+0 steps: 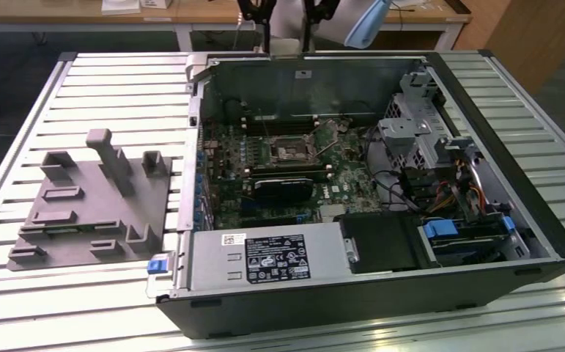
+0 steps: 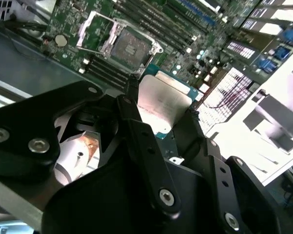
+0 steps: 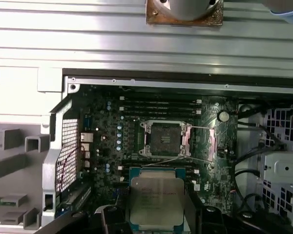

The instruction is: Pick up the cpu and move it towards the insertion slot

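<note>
Cpu: we see the cpu (image 3: 156, 200) lifted clear above the motherboard (image 3: 112, 146), silvery top facing the cameras, pale-green rim showing.
Handling: we judge it light, stiff and flat, with a delicate underside; the smooth lid could slip, so opposite edges are the place to hold.
Pincer: the pincer (image 2: 161, 109) is closed on the chip's two opposite edges.
Insertion slot: the insertion slot (image 3: 164, 139) lies open just beyond the chip, its metal bracket framing a dark square.
Case: the open computer case (image 1: 517, 242) rests on the slatted surface (image 1: 97, 81).
Tray: a grey tray (image 1: 91, 205) stands at the exterior view's left.
</note>
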